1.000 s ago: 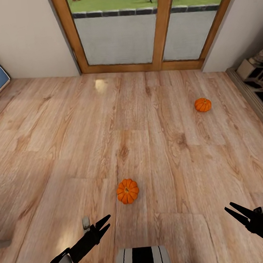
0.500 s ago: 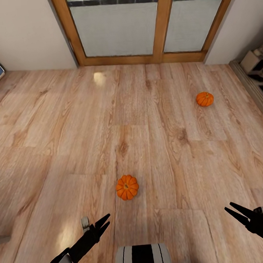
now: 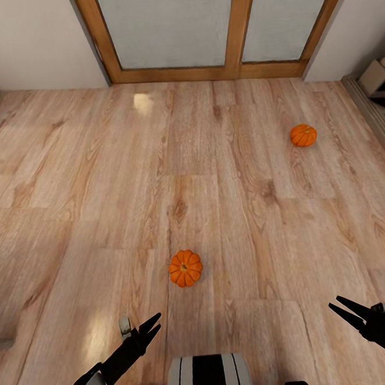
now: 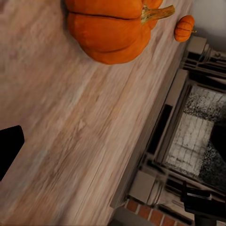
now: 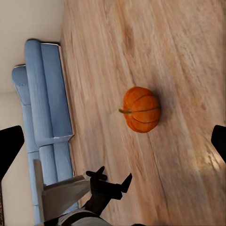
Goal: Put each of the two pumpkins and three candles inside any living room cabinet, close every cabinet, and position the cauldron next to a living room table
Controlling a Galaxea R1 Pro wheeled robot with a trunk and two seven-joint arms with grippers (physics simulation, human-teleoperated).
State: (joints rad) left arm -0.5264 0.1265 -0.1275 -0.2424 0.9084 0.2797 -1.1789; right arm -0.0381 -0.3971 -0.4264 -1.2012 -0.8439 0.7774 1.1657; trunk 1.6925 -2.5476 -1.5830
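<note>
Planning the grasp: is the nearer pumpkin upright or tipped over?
Upright: the nearer pumpkin rests on the wood floor with its stem centre facing up.

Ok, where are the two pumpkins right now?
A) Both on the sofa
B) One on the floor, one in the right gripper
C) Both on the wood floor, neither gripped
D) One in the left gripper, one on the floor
C: the near pumpkin and the far pumpkin both sit on the floor, while the left gripper and right gripper are open and empty.
</note>
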